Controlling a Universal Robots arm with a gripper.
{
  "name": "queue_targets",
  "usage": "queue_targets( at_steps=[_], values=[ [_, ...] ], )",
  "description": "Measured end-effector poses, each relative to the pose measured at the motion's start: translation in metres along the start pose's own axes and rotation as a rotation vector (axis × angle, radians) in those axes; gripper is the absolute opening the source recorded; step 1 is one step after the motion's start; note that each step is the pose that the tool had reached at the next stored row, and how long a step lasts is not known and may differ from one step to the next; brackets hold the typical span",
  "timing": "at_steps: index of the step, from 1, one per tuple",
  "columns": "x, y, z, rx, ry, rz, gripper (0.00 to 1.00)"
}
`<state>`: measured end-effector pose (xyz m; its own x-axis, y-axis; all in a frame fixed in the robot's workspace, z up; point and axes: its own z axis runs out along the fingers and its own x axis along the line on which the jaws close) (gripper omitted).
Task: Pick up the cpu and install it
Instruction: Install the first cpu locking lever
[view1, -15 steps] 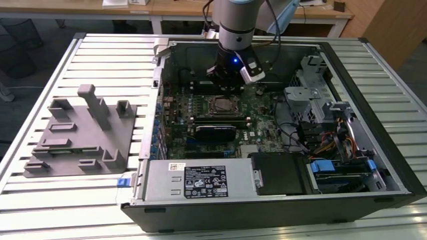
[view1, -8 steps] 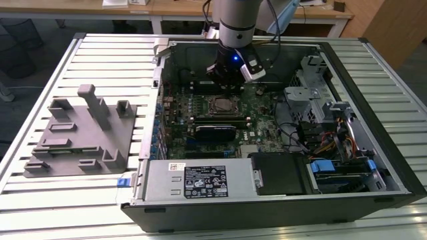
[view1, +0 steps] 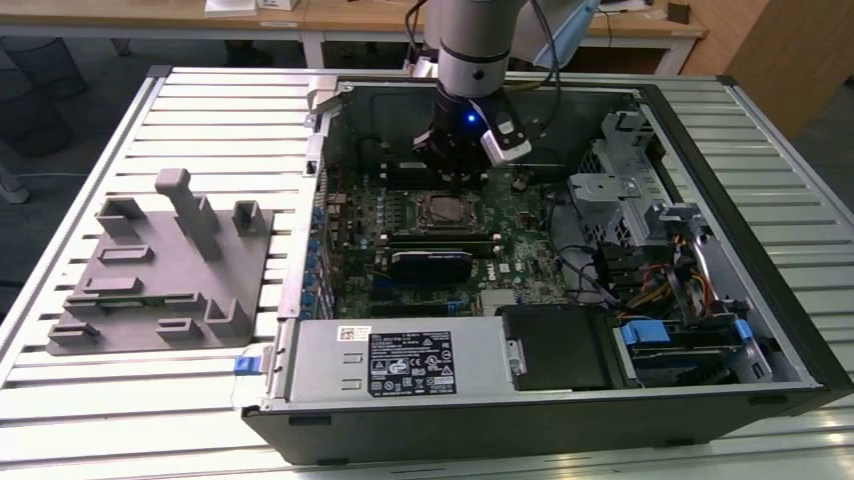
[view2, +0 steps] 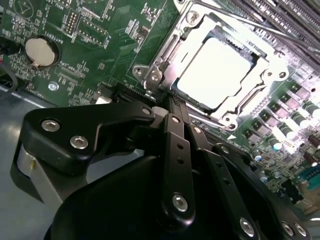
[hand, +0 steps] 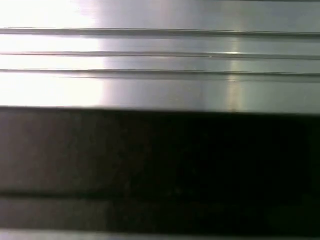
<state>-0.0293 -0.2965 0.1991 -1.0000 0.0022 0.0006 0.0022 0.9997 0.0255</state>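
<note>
Table: a work surface (view1: 107, 420) of pale ribbed metal slats, its long grooves running across the exterior view; in the first wrist view the same kind of brushed, grooved metal (hand: 160, 65) lies above a dark band.
Room: wooden desks (view1: 347, 15) stand behind the table, with a wooden panel at the exterior view's right.
Computer case: an open black case (view1: 747, 230) lies on its side in the middle of the table, its interior facing up.
Circuit board: a green board (view1: 400, 215) covers the case floor, dense with small parts; a round silver coin battery (view2: 41, 51) sits on it in the second wrist view.
Socket: a square frame of bright stamped metal (view2: 165, 55) with screws at its corners, near the board's middle.
Cpu: the flat square chip (view2: 216, 72), with a pale, smooth top, lies inside the socket frame; in the exterior view it shows as a small grey square (view1: 445, 211) just below the arm's tip.
Power unit: a grey metal box (view1: 387, 360) with a label fills the case's near edge.
Tray: a grey moulded plastic tray (view1: 147, 290) with upright blocks rests on the table at the exterior view's left, well apart from the case's interior.
Gripper: black jointed links with silver bolts (view2: 170, 107), hanging just above the socket's edge; its fingers meet narrowly at the tip and hold nothing.
</note>
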Motion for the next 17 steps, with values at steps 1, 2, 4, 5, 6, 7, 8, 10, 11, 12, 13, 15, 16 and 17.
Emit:
queue_targets(
  at_steps=[1, 2, 4, 5, 6, 7, 8, 10, 11, 12, 13, 15, 16, 17],
  values=[
    [0.0001, -0.0001, 0.0008, 0.0037, 0.0004, 0.000, 0.11],
    [0.0001, -0.0002, 0.0016, 0.0077, 0.0007, 0.000, 0.11],
    [0.0001, -0.0003, 0.0027, 0.0140, 0.0006, 0.000, 0.11],
    [-0.0001, 0.0000, 0.0033, 0.0135, -0.0004, 0.000, 0.11],
    [-0.0001, -0.0001, 0.0032, 0.0140, -0.0003, 0.000, 0.11],
    [0.0000, -0.0001, 0.0032, 0.0142, -0.0002, 0.000, 0.11],
    [0.0000, -0.0001, 0.0032, 0.0142, -0.0001, 0.000, 0.11],
    [0.0000, 0.0000, 0.0025, 0.0139, -0.0004, 0.000, 0.11],
    [-0.0001, 0.0001, 0.0016, 0.0132, -0.0009, 0.000, 0.11],
    [-0.0001, 0.0001, 0.0001, 0.0136, -0.0006, 0.000, 0.11],
    [0.0000, 0.0001, -0.0017, 0.0141, -0.0001, 0.000, 0.11],
    [0.0000, 0.0001, -0.0047, 0.0138, -0.0002, 0.000, 0.11],
    [0.0000, 0.0002, -0.0062, 0.0138, -0.0001, 0.000, 0.11],
    [0.0000, 0.0002, -0.0075, 0.0137, -0.0001, 0.000, 0.11]
  ],
)
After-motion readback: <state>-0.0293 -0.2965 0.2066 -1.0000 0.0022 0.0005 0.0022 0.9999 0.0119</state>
